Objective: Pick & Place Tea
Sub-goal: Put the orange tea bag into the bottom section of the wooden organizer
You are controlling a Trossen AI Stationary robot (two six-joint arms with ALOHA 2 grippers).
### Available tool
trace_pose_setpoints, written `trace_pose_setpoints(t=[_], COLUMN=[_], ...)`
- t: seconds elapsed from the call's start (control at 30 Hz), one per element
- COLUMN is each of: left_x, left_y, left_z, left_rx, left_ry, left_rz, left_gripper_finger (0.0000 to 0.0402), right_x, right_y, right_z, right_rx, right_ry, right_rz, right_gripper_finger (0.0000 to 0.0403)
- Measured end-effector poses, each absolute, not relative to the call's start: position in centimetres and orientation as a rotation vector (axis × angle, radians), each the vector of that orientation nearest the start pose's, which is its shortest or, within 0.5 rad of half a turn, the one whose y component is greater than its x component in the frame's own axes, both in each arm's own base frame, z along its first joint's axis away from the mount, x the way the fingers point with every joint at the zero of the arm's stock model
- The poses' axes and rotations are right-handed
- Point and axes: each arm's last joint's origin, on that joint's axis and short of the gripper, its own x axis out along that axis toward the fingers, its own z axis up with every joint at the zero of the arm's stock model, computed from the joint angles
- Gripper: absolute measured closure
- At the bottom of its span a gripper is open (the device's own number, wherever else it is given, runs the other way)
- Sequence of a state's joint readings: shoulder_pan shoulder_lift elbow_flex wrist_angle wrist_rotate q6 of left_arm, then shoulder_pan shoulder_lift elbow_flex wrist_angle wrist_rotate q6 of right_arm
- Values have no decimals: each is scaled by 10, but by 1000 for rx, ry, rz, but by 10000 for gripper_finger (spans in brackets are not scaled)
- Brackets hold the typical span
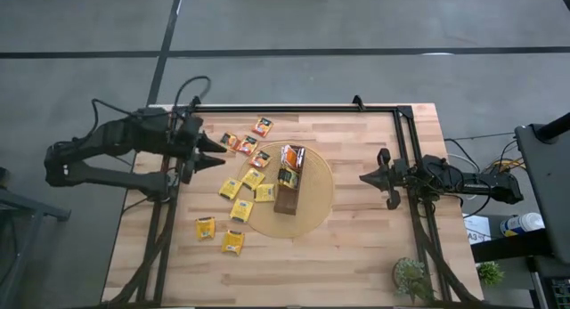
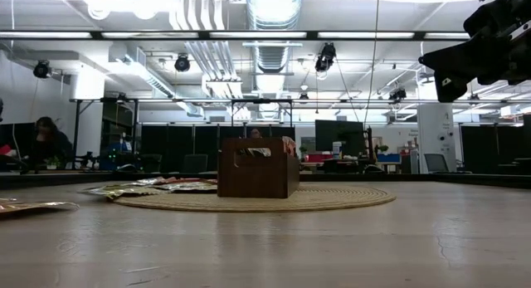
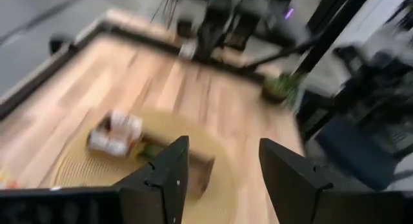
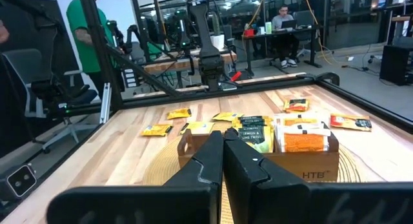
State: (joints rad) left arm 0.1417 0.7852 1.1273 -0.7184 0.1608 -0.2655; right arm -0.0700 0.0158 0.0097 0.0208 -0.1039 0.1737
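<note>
Several tea sachets in tray, perhaps upright

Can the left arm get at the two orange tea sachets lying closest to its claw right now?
Probably yes. The left claw is open and empty, and the orange square paper tea sachets lie flat on the bare wooden table beside it, with nothing between.

text: "HTB" | on: tray front wall

A long dark-brown tray stood on a round tan woven disc near the middle of the wooden worktop. A small green plant sat at one worktop corner. A person in green stood beyond.
</note>
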Motion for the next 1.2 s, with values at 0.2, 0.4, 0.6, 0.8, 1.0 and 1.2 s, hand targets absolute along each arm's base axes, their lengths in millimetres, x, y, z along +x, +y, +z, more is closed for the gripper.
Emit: trace_pose_setpoints(t=[0.2,0.4,0.6,0.8,1.0,1.2], left_x=[132,134,141,147,148,150], left_y=[15,15,10,-2,-21,-34], left_z=[371,356,350,345,335,327], left_rx=[-325,-287,-254,-242,-342,-384], left_ry=[613,796,867,934,1089,1171], left_rz=[90,84,44,-22,-23,-19], left_gripper_finger=[221,221,221,221,221,221], right_x=[98,98,98,98,98,98], right_y=[-4,-4,-4,-4,-4,-4], right_z=[168,168,167,168,168,167], right_rx=[174,174,172,173,174,174], right_ry=[-11,-11,-11,-11,-11,-11], right_rz=[35,35,35,35,35,35], right_gripper_finger=[394,394,394,394,394,394])
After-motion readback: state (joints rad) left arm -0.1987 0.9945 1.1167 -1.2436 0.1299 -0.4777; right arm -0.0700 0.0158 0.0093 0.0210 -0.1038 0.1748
